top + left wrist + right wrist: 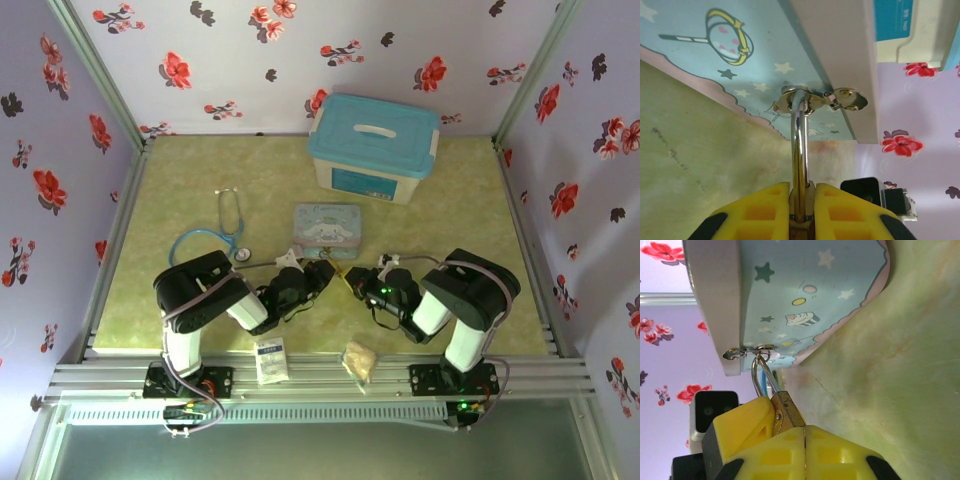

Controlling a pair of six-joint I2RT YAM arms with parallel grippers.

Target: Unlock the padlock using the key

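Note:
The small brass padlock [786,410] hangs by its silver shackle [799,145] from the hasp [802,100] on the front of the pale blue cartoon tin [327,228]. My left gripper [801,187] is shut on the padlock's body, its yellow fingers [740,422] clamping both sides. My right gripper [805,429] is shut, pads pressed together right against the padlock's bottom end. The key is hidden. In the top view the left gripper [322,277] and right gripper [362,283] meet just in front of the tin.
A white storage box with a blue lid [373,147] stands behind the tin. A blue stethoscope [215,235] lies at the left. A white packet [269,358] and a tan lump [360,360] sit on the near rail. Floral walls enclose three sides.

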